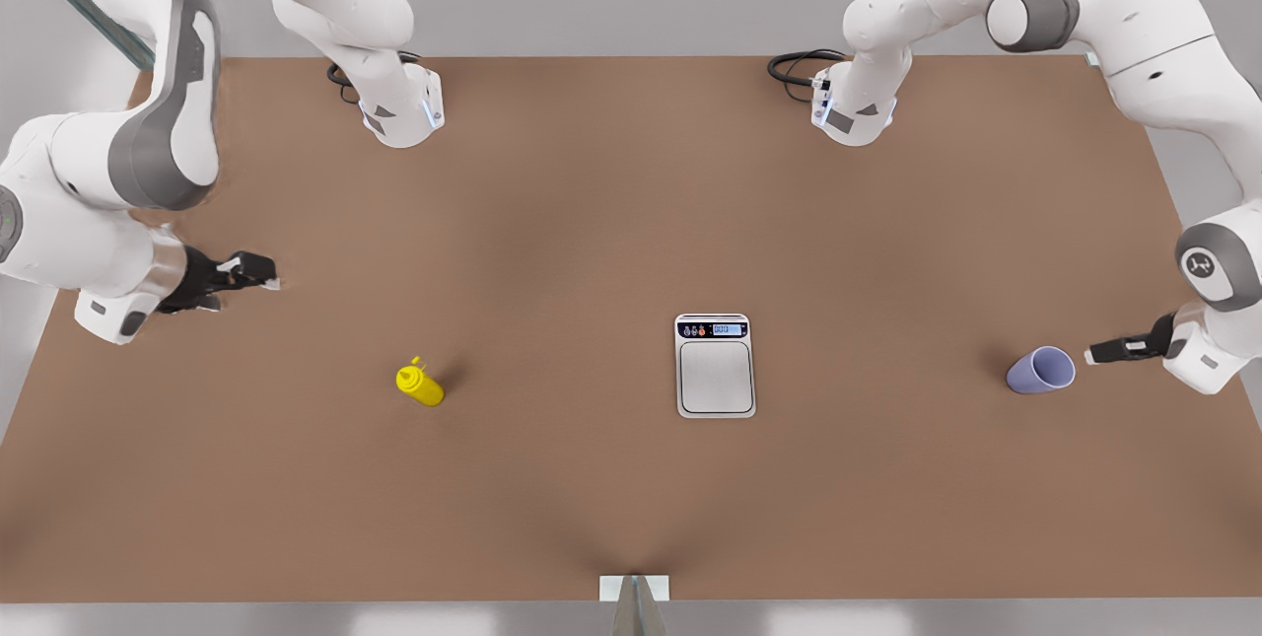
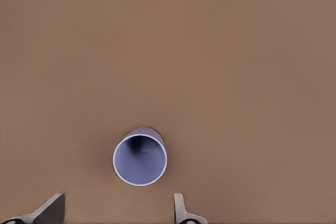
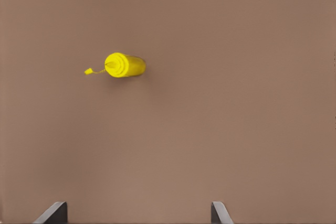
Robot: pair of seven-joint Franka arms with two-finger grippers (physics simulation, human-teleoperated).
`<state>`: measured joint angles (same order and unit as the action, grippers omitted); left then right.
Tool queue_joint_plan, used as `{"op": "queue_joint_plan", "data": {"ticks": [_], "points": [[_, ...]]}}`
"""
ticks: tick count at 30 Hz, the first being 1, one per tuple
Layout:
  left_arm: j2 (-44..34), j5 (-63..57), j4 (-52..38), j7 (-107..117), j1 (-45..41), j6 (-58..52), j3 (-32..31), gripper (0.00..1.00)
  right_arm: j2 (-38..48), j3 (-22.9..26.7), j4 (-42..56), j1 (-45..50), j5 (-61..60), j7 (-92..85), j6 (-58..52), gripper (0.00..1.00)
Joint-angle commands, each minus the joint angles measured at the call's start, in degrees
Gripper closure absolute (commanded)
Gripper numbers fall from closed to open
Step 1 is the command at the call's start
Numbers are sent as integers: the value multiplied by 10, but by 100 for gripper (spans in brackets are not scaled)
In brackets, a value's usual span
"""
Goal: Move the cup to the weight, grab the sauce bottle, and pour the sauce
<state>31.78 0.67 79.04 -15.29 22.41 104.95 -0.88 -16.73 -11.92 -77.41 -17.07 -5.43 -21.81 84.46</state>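
I'm on step 1, cup to weight. Left gripper hangs spread wide, empty, just beside the cup at the front view's right. The weight sits mid-table, bare. Next: drop around cup, close, carry over. Right gripper, open too, waits near the sauce bottle.
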Motion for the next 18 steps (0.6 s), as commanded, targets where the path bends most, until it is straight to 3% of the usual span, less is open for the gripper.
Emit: {"op": "queue_joint_plan", "data": {"ticks": [1,4,7,9,13,18], "points": [[5,0,3,0,3,3,0,0,-9,0,18,-15,-14,-18,0,0],[45,0,11,0,9,43,0,0,-52,1,40,-80,-123,-209,12,0],[61,-1,21,0,10,67,0,0,-124,1,36,-82,-237,-438,42,0],[54,-1,72,-3,12,145,0,0,-159,0,28,-77,-296,-614,44,0],[56,-1,74,-3,17,159,8,0,-237,0,-1,-74,-413,-755,80,0],[57,-1,104,-3,17,155,8,0,-248,-1,-116,-135,-464,-903,108,0]]}}
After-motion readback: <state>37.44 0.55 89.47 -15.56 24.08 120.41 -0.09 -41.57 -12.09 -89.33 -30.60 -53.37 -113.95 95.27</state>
